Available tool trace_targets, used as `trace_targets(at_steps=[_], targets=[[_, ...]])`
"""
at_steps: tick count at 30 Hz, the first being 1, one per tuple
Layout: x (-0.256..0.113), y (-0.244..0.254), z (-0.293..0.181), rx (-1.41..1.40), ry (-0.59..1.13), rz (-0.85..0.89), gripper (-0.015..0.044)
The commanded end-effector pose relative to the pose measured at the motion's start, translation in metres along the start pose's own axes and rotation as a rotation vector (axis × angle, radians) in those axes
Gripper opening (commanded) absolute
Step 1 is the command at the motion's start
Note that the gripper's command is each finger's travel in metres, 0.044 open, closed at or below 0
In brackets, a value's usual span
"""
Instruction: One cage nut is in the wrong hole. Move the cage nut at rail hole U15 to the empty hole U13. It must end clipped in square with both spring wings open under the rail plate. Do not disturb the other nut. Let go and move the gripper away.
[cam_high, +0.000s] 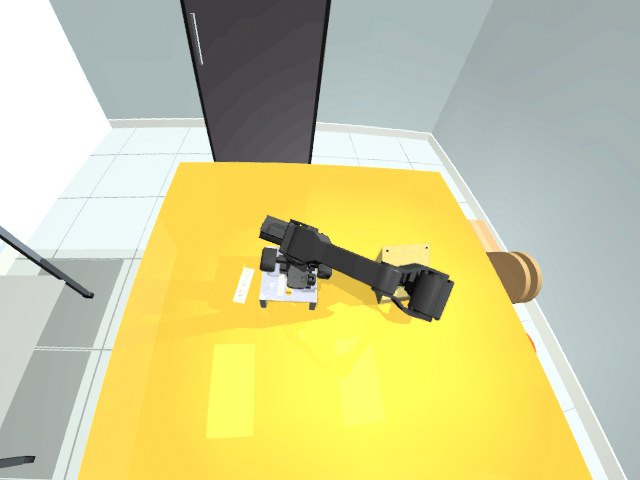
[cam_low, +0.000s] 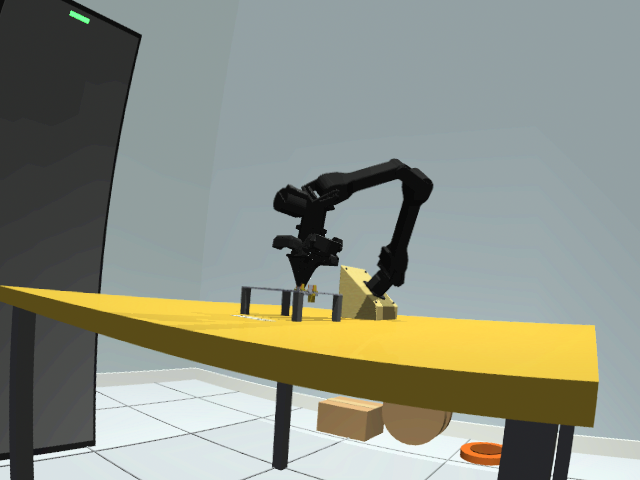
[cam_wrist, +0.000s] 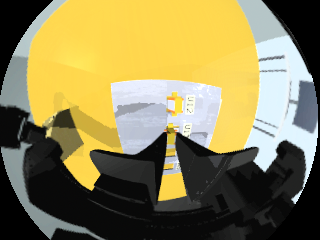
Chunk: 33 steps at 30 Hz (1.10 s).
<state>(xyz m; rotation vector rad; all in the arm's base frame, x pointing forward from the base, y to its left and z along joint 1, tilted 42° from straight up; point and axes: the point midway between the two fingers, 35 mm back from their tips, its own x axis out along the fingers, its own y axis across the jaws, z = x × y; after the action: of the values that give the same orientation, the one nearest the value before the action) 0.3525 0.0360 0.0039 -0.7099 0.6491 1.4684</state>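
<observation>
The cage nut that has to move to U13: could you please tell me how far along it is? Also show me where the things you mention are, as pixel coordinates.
Done: the gripper (cam_low: 301, 287) (cam_wrist: 171, 132) has gripped a cage nut (cam_wrist: 171, 129) at the rail plate (cam_high: 268, 294) (cam_low: 266, 288) (cam_wrist: 140, 95). In hand: placing it; seating is unclear. Left: confirming U13 and open wings, releasing, withdrawing.

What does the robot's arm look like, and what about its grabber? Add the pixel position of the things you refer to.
The arm (cam_high: 356, 263) (cam_low: 374, 176) is all black, made of chunky, rounded parts joined by long, straight pieces. The gripper (cam_low: 301, 285) (cam_wrist: 171, 131) is black too, with two wedge-shaped fingers that narrow to thin tips. I can't make out any stickers or writing on them.
</observation>
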Motion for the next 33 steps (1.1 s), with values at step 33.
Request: trace_targets(at_steps=[33], targets=[[0.0008,-0.0007,-0.0004,-0.005,0.003,0.034,0.0029]])
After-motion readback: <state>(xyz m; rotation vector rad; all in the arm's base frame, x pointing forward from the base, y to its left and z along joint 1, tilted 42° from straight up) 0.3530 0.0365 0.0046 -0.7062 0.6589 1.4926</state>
